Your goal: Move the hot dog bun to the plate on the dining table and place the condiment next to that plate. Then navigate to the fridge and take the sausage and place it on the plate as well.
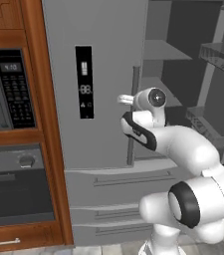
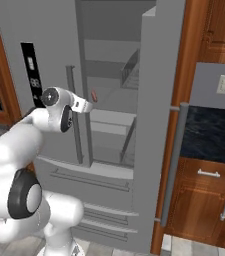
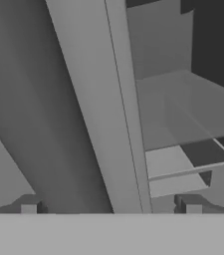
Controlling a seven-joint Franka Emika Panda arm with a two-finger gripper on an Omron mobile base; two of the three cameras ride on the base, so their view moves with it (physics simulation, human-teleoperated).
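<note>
the fridge stands with its right door swung open. the sausage lies on a shelf inside it. the claw, spread wide and empty, hangs near the fridge's left door edge.

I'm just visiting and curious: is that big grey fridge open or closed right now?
Partly open. The fridge's right door is swung out, baring the shelves; the left door with the display is shut.
</note>
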